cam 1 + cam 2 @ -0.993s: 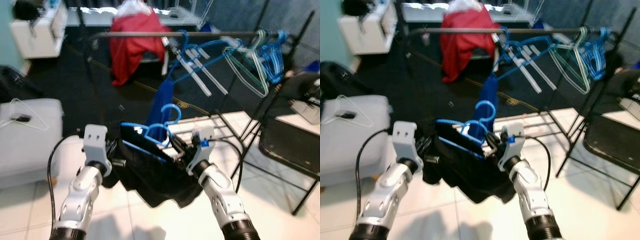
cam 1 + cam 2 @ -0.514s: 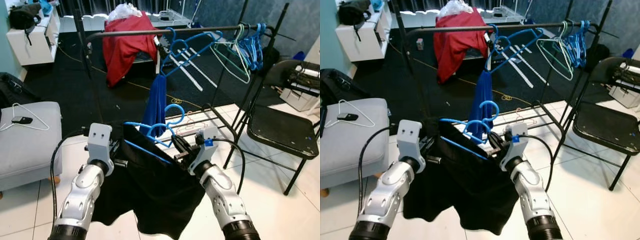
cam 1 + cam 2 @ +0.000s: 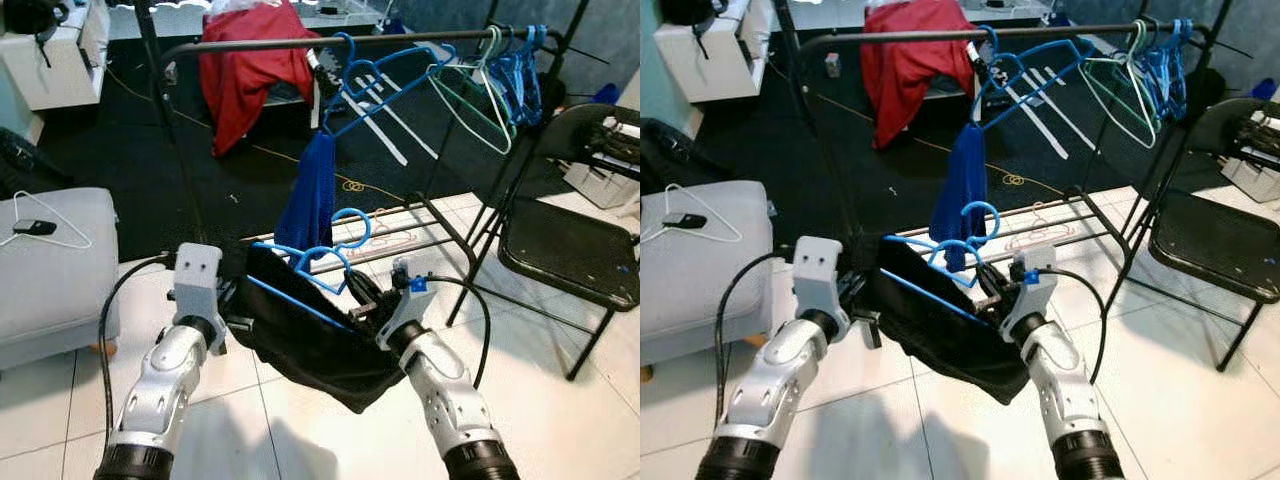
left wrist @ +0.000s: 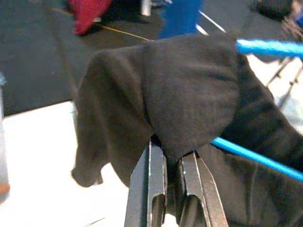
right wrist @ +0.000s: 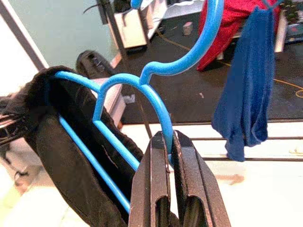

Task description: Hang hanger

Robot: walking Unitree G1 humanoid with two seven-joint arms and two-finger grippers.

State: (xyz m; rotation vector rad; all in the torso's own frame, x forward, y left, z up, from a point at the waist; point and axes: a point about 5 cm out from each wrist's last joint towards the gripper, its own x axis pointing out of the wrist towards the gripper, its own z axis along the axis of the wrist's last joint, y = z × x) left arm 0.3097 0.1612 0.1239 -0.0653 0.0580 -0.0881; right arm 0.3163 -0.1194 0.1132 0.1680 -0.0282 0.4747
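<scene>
Right gripper is clamped on the blue hanger at the shoulder just under its neck; the right wrist view shows both fingers pressed flat against the blue plastic with no gap. Left gripper is closed on the black garment where the cloth drapes over the hanger's other end, and the left wrist view shows the fabric pinched between the two fingers. Between them the hanger is held nearly level in front of the robot, low and near the middle of the head views, hook pointing up toward 12 o'clock.

Half a second ago the garment hung long and loose, reaching almost to the bottom of the picture; now it is bunched up short beneath the hanger bar. The rack has also slid slightly in the head views, which is camera motion. My reading is that the load is gathered and ready to lift, but the hanging itself is not yet done: the hook is well below the clothes rail.

That rail runs across at 12 o'clock. On it hang a blue towel on a hanger directly above the hook and empty hangers toward 1 to 2 o'clock; a red cloth lies behind it at 11 o'clock. A black folding chair stands at 3 o'clock and a grey ottoman at 9 o'clock. The hook will need to clear the towel on the way up.
</scene>
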